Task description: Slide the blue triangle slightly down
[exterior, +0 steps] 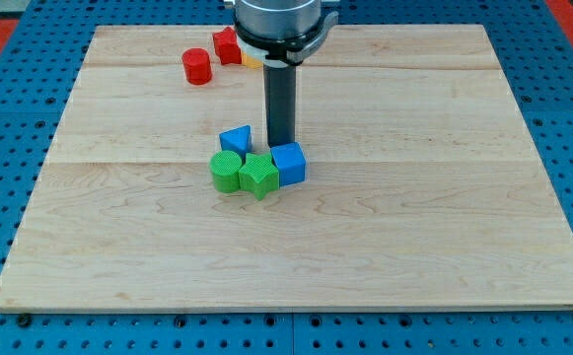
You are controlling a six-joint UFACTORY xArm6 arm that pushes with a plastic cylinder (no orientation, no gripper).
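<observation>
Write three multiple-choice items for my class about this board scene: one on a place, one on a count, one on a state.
1. Where is my tip relative to the blue triangle?
A. To its right in the view
B. To its left
C. Below it

2. How many green blocks are on the wooden board?
A. One
B. Two
C. Three

3. How do the blue cube and the green star-like block stand?
A. Far apart
B. Stacked
C. Side by side, seemingly touching

Key: 1 A, the rod ends just right of the triangle, above the cube. 2 B, a green cylinder and the star-like block. 3 C, no gap shows between them.
</observation>
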